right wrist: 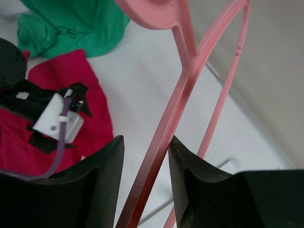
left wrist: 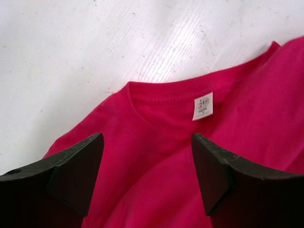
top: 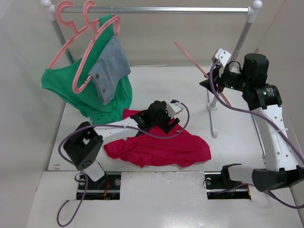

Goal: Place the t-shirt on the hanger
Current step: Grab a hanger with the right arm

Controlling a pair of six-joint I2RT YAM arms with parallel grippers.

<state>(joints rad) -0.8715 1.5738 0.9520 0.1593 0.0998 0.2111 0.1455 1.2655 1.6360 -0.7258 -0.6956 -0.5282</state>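
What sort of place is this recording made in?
Probably a lab test cell: a white table boxed by plain walls, a metal clothes rail holding a green garment and blue denim piece, plus a left arm and right arm bolted at its near edge.

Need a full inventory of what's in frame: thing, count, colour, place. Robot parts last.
t-shirt: 1, crimson red, crumpled on the table centre
neck label: 1, white, inside the t-shirt collar
hanger: 1, pink, held up in the air at right
hung hangers: 2, pink, on the rail at left
green garment: 1, green, on a hung hanger, draping down to the table
denim piece: 1, blue, on a hung hanger
rail: 1, silver, across the back
table: 1, white
cables: 2, purple, along the arms
left hand: 1, black, open over the collar
right hand: 1, black, shut on the hanger
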